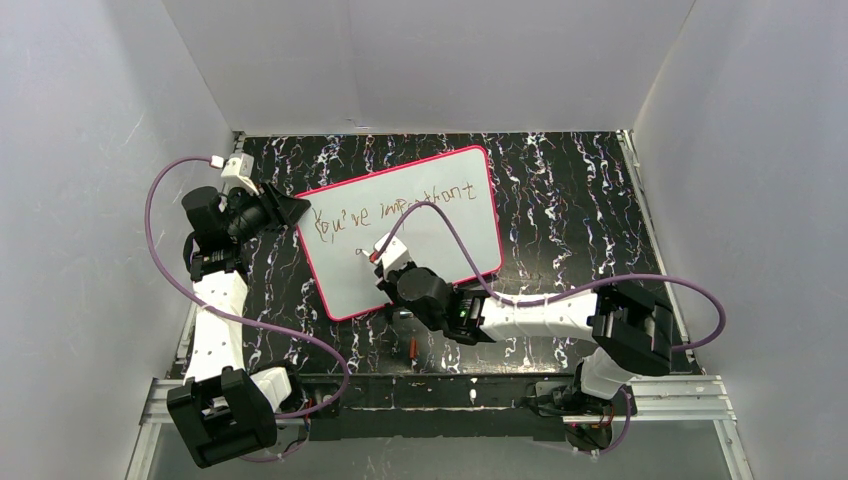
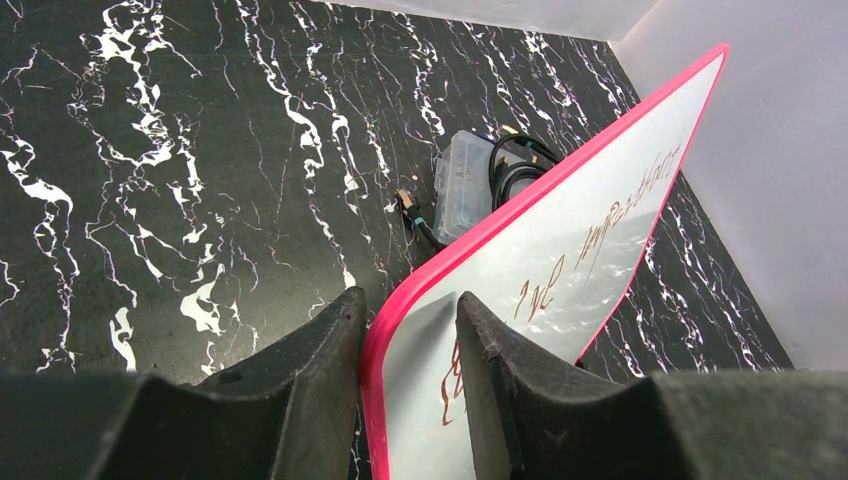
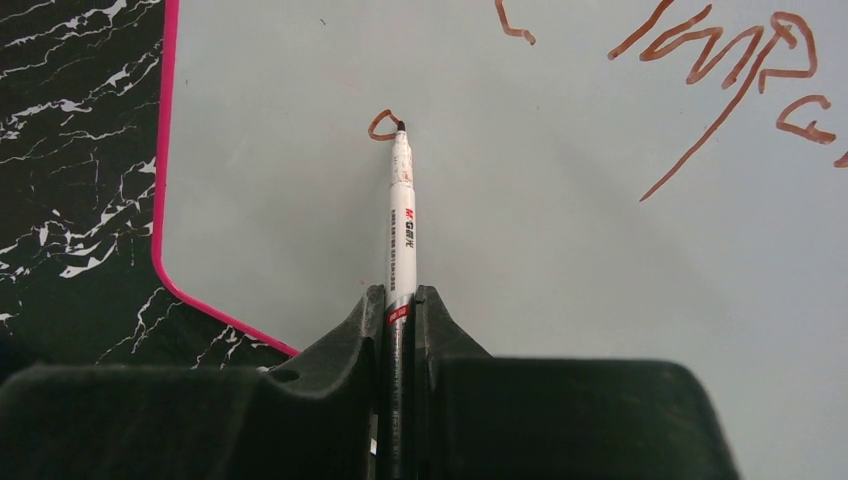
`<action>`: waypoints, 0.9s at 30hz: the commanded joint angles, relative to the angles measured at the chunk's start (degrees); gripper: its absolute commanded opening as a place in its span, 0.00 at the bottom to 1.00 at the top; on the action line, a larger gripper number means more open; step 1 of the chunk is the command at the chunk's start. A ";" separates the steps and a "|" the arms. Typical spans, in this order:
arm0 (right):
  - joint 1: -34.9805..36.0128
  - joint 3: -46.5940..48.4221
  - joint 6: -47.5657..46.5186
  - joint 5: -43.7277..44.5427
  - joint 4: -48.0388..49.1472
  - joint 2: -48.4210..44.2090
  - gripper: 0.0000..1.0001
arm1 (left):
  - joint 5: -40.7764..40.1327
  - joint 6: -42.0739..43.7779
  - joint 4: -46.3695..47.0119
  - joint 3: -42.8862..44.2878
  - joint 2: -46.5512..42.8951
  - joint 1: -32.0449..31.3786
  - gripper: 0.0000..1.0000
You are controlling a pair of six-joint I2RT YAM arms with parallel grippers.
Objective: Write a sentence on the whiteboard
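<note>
**Board pinned at one corner, marker tip down on a new line**

I have the board held up at a steep slant off the table, its far-left corner turned toward my left arm. The left gripper straddles that corner. In its wrist view one finger sits outside the pink rim and the other presses on the white face, so the narrow gap between the jaws is filled by the board. I take this hold as an anchor, there so the board does not slide or turn under the drag of writing.

The right gripper hangs over the near-left part of the board, its jaws almost closed on a marker. It clamps low on the barrel, so most of the marker juts ahead of the fingers. That leaves the tip in plain sight of the wrist camera, where I can watch each stroke.

The tip touches the board at a small brown loop. The loop sits apart from and nearer than the sentence, which runs along the far edge and reads roughly "You're important". I judge the loop to be the opening of a second line, so the writing is partly done.

The next stroke calls for light, even pressure. If I push too hard, the board could pivot about the pinned corner or the marker could slip in the jaws.
</note>
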 commanded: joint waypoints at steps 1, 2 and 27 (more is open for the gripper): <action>-0.25 -1.64 -1.37 -0.45 5.68 -3.72 0.01 | 1.64 0.10 0.51 0.04 -1.43 -0.27 0.36; -0.28 -1.90 -1.48 -0.57 6.17 -3.83 0.01 | 1.66 0.09 0.44 0.04 -1.47 -0.27 0.37; -0.24 -0.65 2.50 3.14 -2.86 -1.31 0.01 | 1.66 0.11 0.42 -0.13 -1.72 -0.28 0.36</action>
